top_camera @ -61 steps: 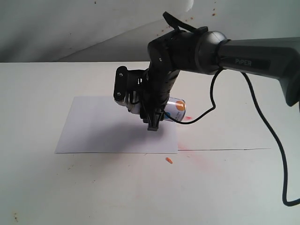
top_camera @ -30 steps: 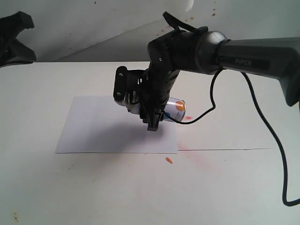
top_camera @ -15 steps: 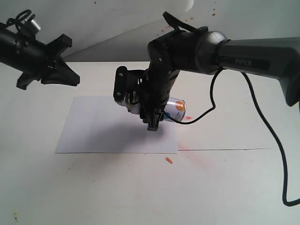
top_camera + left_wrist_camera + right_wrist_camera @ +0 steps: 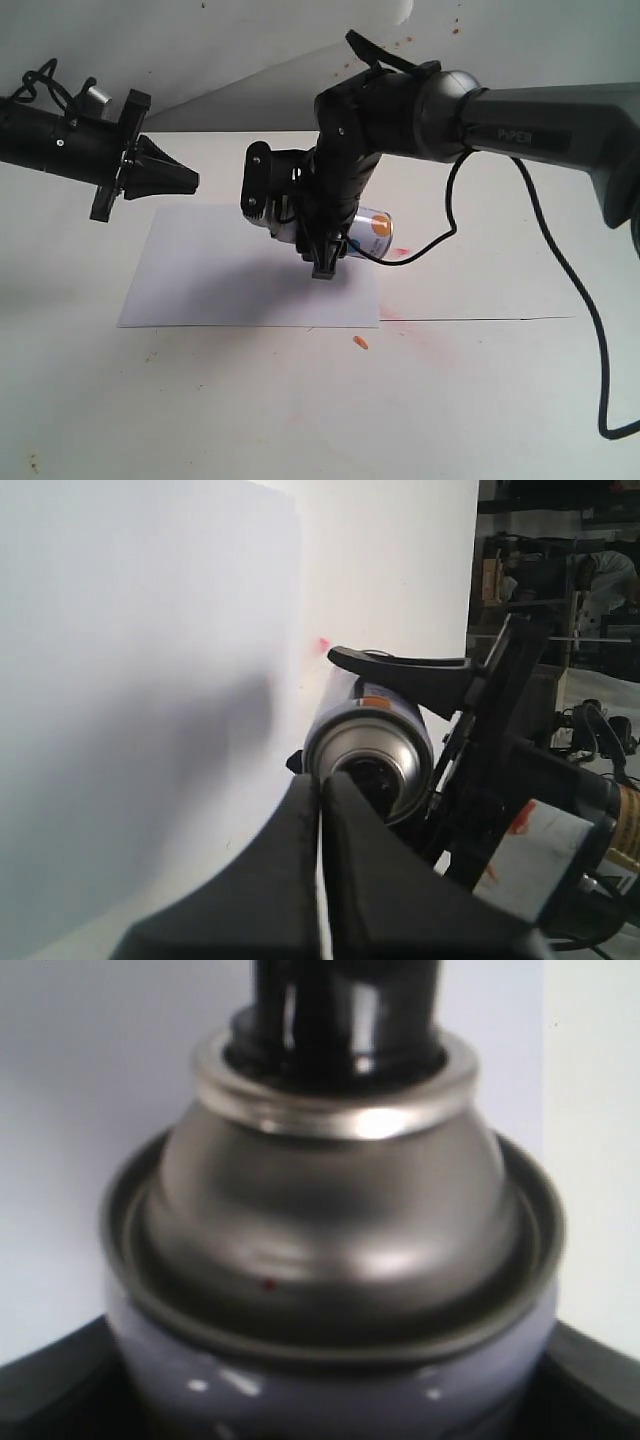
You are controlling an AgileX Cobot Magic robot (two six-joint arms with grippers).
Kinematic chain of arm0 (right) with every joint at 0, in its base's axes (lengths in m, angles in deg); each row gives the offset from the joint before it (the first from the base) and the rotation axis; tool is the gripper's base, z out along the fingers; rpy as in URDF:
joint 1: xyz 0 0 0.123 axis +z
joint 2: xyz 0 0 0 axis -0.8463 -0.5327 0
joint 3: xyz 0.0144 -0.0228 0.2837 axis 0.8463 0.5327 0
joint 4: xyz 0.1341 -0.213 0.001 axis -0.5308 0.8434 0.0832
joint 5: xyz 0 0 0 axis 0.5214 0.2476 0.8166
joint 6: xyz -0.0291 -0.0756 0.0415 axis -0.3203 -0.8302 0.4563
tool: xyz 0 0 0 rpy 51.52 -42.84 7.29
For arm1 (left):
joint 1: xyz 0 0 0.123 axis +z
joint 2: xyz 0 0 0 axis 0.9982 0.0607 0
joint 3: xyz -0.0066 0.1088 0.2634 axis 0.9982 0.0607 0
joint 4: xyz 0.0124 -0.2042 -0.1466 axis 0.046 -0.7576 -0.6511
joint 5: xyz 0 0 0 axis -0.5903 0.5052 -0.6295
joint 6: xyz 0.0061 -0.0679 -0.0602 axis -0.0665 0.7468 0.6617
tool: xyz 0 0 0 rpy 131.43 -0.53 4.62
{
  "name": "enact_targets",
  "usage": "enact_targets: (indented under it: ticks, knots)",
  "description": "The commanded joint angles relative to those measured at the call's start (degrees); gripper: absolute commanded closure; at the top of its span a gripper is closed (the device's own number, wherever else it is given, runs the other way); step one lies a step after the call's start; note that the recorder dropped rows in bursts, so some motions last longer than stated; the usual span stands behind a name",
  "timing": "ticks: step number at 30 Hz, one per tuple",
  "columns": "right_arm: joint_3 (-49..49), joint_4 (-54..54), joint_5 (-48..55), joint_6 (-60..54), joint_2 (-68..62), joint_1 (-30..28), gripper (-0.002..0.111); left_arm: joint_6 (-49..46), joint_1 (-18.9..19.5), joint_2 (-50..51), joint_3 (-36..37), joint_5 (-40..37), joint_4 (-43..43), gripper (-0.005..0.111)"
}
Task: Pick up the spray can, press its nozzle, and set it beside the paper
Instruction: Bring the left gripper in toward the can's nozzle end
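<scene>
My right gripper (image 4: 320,236) is shut on the spray can (image 4: 373,232) and holds it on its side above the paper (image 4: 200,280). The right wrist view is filled by the can's metal shoulder (image 4: 335,1210) and the black nozzle (image 4: 340,1005), with the right gripper (image 4: 330,1405) clamped round the body. My left gripper (image 4: 192,182) hangs shut over the paper's far left corner, pointing at the can and apart from it. From the left wrist, the shut left gripper (image 4: 321,780) lines up with the can's top (image 4: 368,742) and partly covers the dark nozzle (image 4: 372,782).
The white table (image 4: 150,400) carries a small orange scrap (image 4: 360,343) in front of the paper and a pink stain (image 4: 402,252) by the can. A black cable (image 4: 560,260) hangs from the right arm. A thin dark line (image 4: 480,320) crosses the table.
The left arm has come in from the upper left and moved right and down toward the can, its gripper shut. The right arm and the can have barely moved.
</scene>
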Motion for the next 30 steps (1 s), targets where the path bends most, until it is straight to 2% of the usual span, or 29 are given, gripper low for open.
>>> enact_targets:
  ticks: [1, 7, 19, 30]
  knots:
    - [-0.5, 0.7, -1.2, -0.1, -0.2, -0.2, 0.108, -1.0, 0.2, 1.1, -0.4, -0.6, -1.3, 0.105]
    - [-0.5, 0.7, -1.2, -0.1, -0.3, -0.2, 0.108, -2.0, -0.2, 3.7, -0.4, -0.6, -2.3, 0.105]
    - [-0.5, 0.7, -1.1, -0.1, -0.5, -0.2, 0.108, -2.4, -5.0, 4.6, -3.3, -0.6, -0.7, 0.105]
    - [-0.5, 2.0, -1.0, 0.0, -0.6, -0.2, 0.108, -1.9, -5.3, 4.6, -3.8, -0.6, 0.7, 0.107]
